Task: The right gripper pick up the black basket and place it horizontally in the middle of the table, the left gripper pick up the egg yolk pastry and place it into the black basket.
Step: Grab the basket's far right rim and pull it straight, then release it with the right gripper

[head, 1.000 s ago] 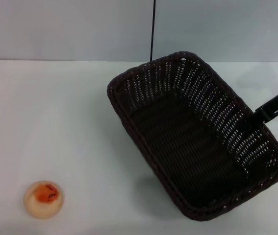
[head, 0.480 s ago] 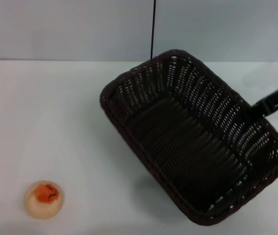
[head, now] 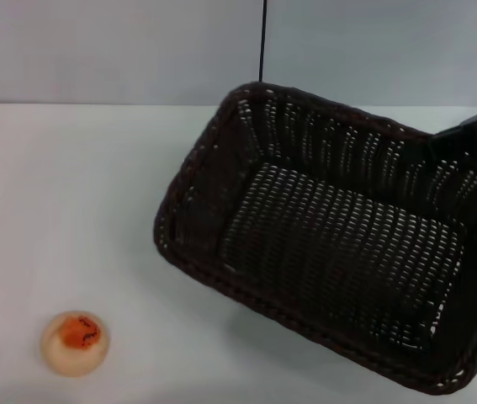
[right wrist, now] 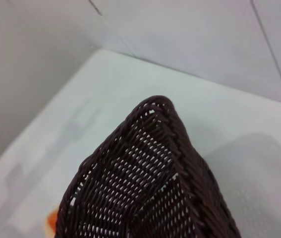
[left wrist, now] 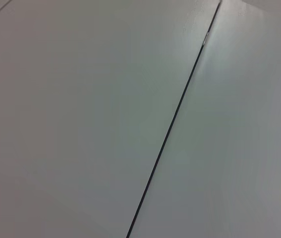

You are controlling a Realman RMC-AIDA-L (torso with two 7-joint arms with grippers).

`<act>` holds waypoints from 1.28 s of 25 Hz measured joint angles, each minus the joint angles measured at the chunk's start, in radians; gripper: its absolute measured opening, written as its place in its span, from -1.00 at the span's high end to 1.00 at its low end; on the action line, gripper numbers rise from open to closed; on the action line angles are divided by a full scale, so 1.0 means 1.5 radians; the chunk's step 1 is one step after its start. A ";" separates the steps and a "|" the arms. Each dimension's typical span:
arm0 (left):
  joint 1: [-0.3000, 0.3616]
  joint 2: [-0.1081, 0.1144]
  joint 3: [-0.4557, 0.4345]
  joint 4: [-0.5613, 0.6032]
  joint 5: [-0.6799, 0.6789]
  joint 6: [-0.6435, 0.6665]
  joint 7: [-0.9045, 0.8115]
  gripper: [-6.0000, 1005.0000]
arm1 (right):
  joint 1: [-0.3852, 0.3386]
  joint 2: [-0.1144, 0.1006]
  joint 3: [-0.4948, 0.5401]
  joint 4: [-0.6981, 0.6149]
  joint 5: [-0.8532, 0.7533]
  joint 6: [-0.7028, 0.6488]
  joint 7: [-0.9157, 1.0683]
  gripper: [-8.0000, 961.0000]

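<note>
The black basket [head: 339, 244] hangs tilted above the white table [head: 70, 194], right of the middle, with its opening towards me. My right gripper [head: 444, 143] grips its far right rim; only the black claw and part of the arm show. The basket's corner fills the lower middle of the right wrist view [right wrist: 145, 193]. The egg yolk pastry [head: 74, 342] lies on the table at the front left, well apart from the basket. An orange edge of the pastry peeks past the basket in the right wrist view [right wrist: 51, 225]. My left gripper is out of view.
A grey wall [head: 120, 50] with a dark vertical seam [head: 263, 42] stands behind the table. The left wrist view shows only that wall [left wrist: 81, 109] and seam. White tabletop lies between the pastry and the basket.
The basket has turned in the right gripper, its long side swinging towards horizontal, and it has shifted left and up. The pastry has not moved.
</note>
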 joint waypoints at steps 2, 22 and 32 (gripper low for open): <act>0.000 0.000 -0.001 -0.003 -0.001 0.000 0.000 -0.62 | -0.003 -0.001 0.000 -0.005 0.022 -0.004 -0.006 0.58; 0.001 0.000 0.003 -0.023 0.004 -0.002 -0.006 -0.62 | 0.097 -0.011 -0.037 0.001 0.029 -0.041 -0.264 0.58; 0.006 0.000 0.004 -0.036 0.005 -0.002 -0.009 -0.62 | 0.107 -0.001 -0.076 0.053 -0.002 -0.003 -0.322 0.58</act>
